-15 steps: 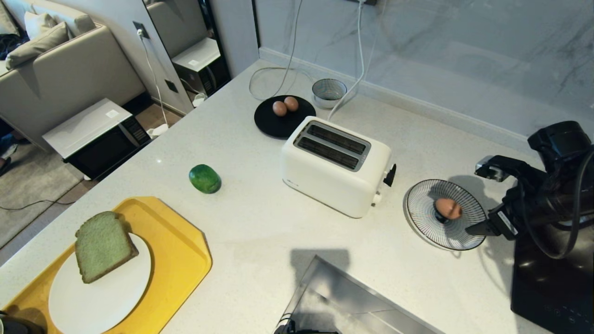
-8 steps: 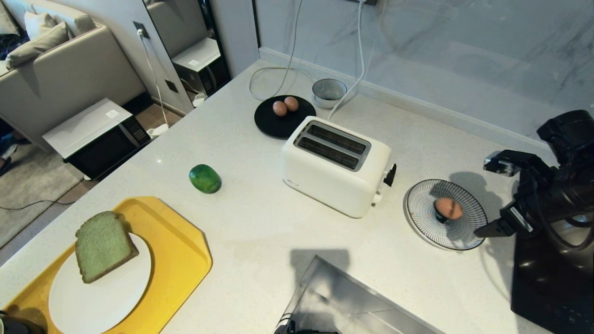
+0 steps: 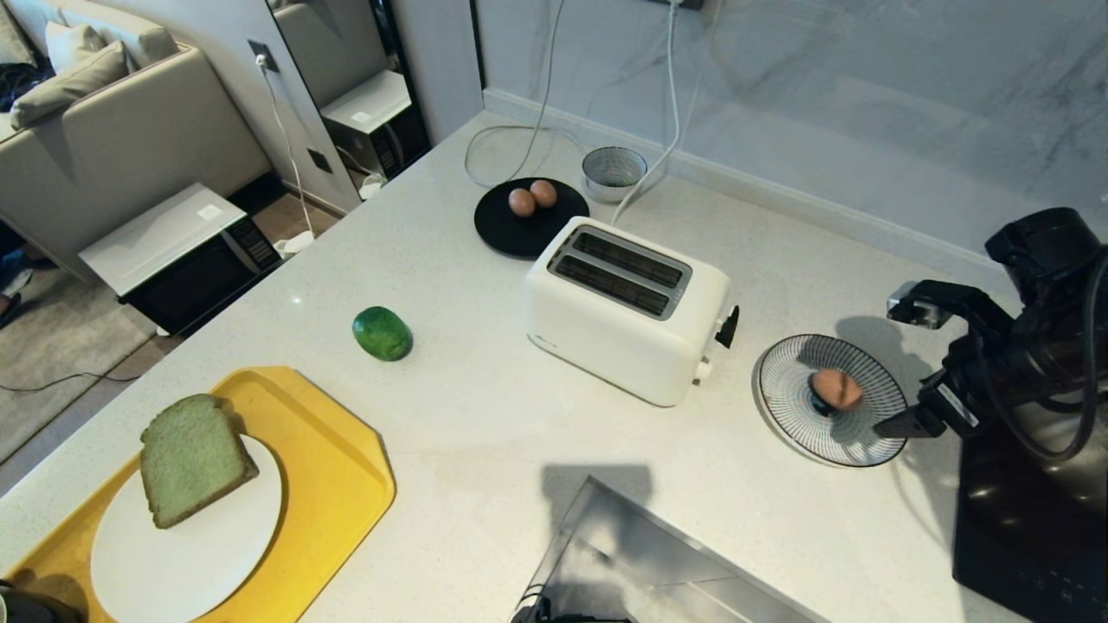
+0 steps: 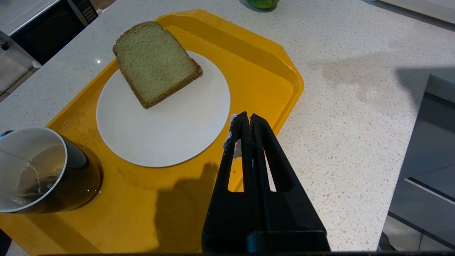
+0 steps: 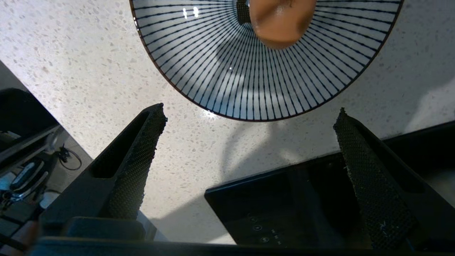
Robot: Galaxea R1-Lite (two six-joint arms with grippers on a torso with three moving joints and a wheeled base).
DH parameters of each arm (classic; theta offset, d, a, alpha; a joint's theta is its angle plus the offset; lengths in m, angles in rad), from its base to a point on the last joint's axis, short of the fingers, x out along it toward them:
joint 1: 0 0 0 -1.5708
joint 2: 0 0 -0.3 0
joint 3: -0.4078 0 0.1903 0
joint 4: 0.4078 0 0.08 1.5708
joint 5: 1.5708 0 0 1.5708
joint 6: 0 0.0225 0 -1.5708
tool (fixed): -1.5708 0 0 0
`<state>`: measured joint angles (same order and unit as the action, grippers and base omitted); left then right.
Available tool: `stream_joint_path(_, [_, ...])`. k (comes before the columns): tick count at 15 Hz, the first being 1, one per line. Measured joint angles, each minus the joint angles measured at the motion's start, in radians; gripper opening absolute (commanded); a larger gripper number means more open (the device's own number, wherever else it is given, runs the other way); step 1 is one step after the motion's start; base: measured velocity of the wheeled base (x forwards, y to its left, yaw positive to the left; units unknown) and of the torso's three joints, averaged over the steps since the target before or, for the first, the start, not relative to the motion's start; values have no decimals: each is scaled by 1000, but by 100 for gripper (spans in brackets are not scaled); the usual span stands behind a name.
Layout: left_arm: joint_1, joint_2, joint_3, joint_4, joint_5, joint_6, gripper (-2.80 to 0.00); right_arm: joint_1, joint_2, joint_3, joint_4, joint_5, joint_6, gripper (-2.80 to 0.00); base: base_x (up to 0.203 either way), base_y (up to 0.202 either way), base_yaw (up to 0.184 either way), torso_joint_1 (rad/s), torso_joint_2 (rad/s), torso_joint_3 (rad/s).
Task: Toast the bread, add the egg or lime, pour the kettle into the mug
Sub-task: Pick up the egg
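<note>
Bread (image 3: 195, 459) lay on a white plate (image 3: 182, 554) in the yellow tray (image 3: 346, 450), mug (image 4: 32, 170) beside it; the left pincer (image 4: 245, 124) hung clenched over the tray. Farther off, the lime (image 3: 382, 332) sat loose on the worktop (image 3: 485, 433). The right pincer (image 5: 249, 142) stood spread wide and empty just beside the striped dish (image 3: 866, 437) holding one egg (image 3: 837, 388). Egg judged light, smooth, brittle; best taken gently across its middle. Bread looked soft: grip by the crust edges. Toaster (image 3: 628, 307) slots showed empty. Two more eggs (image 3: 531, 197) sat on a black plate (image 3: 511, 234) beyond.
</note>
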<state>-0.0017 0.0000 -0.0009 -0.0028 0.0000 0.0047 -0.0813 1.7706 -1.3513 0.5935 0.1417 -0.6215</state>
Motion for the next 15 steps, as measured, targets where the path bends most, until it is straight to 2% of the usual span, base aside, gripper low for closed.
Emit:
stream_joint_path(6, [0, 0, 0, 0, 0, 0, -280, 0, 61, -6, -74, 4, -39, 0, 0, 0, 0, 0, 0, 0])
stream_joint_path(8, [0, 0, 0, 0, 0, 0, -280, 0, 81, -17, -91, 29, -44, 0, 0, 0, 0, 0, 0, 0])
stream_joint_path(15, [0, 0, 0, 0, 0, 0, -280, 4, 158, -90, -95, 36, -59, 0, 0, 0, 0, 0, 0, 0])
